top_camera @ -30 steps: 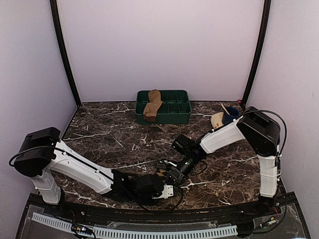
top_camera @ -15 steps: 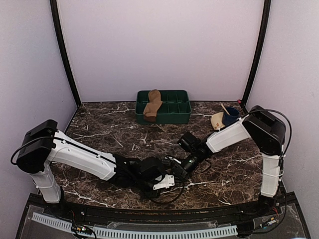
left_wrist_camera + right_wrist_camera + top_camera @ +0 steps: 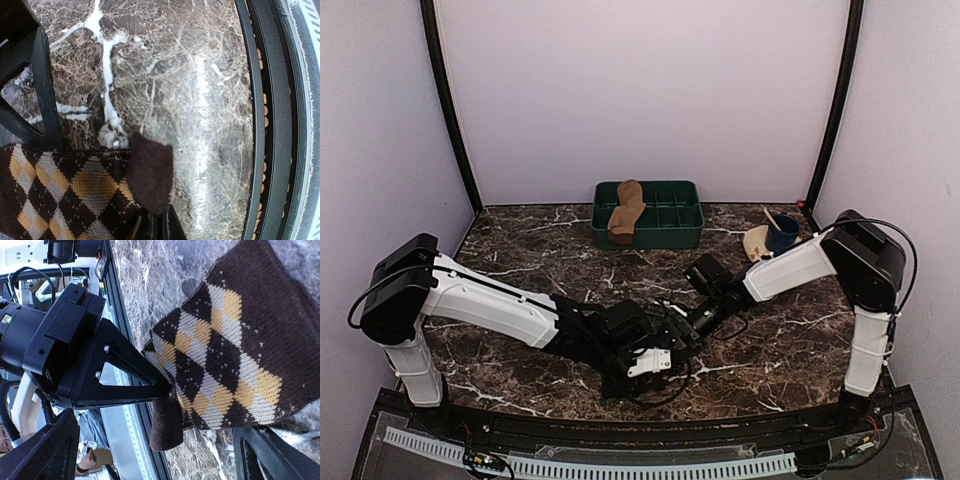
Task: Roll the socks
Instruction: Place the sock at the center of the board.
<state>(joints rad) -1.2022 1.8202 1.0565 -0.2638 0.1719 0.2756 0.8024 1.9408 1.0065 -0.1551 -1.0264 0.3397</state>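
The argyle sock (image 3: 225, 345) lies flat on the worktop (image 3: 520, 250), well to the near side of the green tray (image 3: 660, 240), down where the two arms meet. The left hand (image 3: 160, 226) is pressed together on the sock's dark brown end, which is turned up off the marble. The right hand (image 3: 159, 432) is spread wide, a finger on either side of the fabric, gripping nothing. The tan sock (image 3: 627, 210) is apart from all this, draped inside the tray's left part.

What I'd worry about is that the pinch takes only the very tip of that dark end. A sharp turn or pull by the left hand could let the knit slide out, or drag the whole sock along the marble instead of folding it over. The hands are also very close together, so a small misjudged move could knock them into each other. And with one sock in the tray, a roll begun now would take in only one.

From above, the arms cover the patterned sock almost wholly, yet only that view shows the tray and the tan sock. Both wrist views show the black rail (image 3: 270, 125) along the worktop's front edge, near the sock. The right wrist view best shows the diamonds laid out and the left hand's finger meeting the sock's edge.
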